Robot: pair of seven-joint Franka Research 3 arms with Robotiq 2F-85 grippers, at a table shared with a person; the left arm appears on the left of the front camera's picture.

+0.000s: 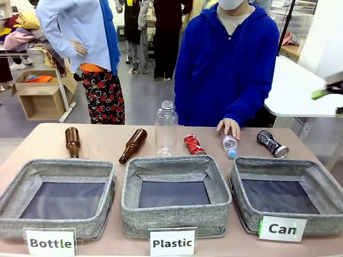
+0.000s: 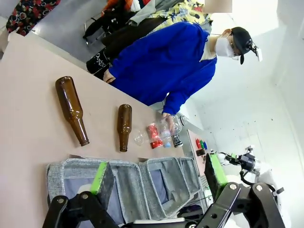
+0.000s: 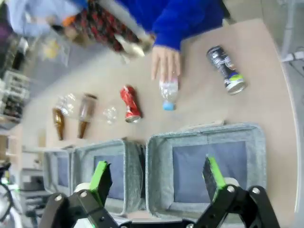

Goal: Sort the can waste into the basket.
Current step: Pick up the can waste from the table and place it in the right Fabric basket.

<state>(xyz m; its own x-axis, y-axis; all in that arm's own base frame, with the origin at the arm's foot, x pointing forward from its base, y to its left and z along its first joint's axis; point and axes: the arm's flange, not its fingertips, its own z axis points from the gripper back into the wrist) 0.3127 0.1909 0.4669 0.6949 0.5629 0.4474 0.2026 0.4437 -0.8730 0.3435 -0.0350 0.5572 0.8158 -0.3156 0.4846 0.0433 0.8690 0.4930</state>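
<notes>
The red crushed can (image 1: pixel 193 144) lies on the table behind the middle bin, and it also shows in my wrist views (image 3: pixel 130 110) (image 2: pixel 153 135). Farther right lies the dark can (image 1: pixel 272 143) (image 3: pixel 225 70), its silver end toward me, just behind the grey "Can" basket (image 1: pixel 278 164) (image 3: pixel 204 129). My right gripper (image 3: pixel 156 175) hangs open high above that basket, a green pad (image 1: pixel 320 94) showing at the right edge of the front view. High over the table's left side, my left gripper (image 2: pixel 156 175) is open too, holding nothing.
A person in blue rests a hand (image 1: pixel 230 127) on a small plastic bottle (image 1: pixel 229 142) between the cans. A tall clear bottle (image 1: pixel 166 128) stands upright. Two brown bottles (image 1: pixel 72 142) (image 1: pixel 133 145) lie at the left. The "Plastic" bin (image 1: pixel 177 214) and "Bottle" bin (image 1: pixel 53 225) line the front edge.
</notes>
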